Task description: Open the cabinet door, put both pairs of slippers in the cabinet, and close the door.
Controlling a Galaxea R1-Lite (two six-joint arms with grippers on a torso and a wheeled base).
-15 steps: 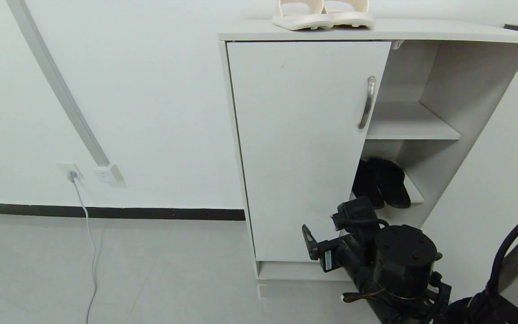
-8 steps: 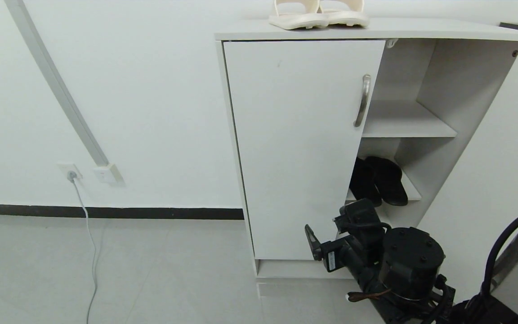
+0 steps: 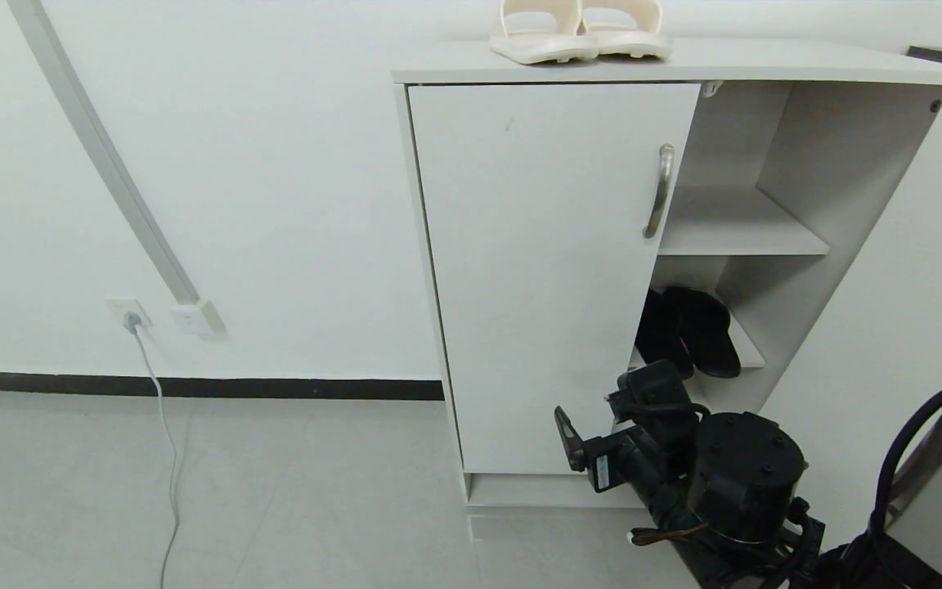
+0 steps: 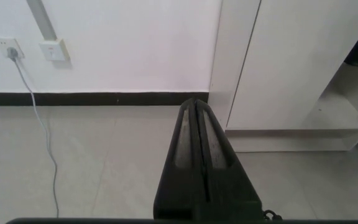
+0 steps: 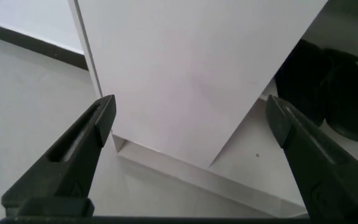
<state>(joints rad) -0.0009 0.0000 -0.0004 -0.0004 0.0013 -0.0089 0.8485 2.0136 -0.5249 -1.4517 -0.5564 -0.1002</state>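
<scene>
The pale slippers (image 3: 579, 34) atop the cabinet (image 3: 765, 61) lie high above the wide-spread right end effector (image 5: 190, 111), low by the door (image 3: 536, 270).

You had a white wall (image 3: 275, 204) ahead, crossed by a grey trunking strip (image 3: 103, 155) slanting down to a small white box (image 3: 193, 317). Just beside the box sat a socket (image 3: 129, 315) (plug inserted), its pale cable (image 3: 164, 425) hanging to the grey tiled floor (image 3: 291, 499). A black skirting band (image 3: 193, 384) edged the wall's foot.
</scene>
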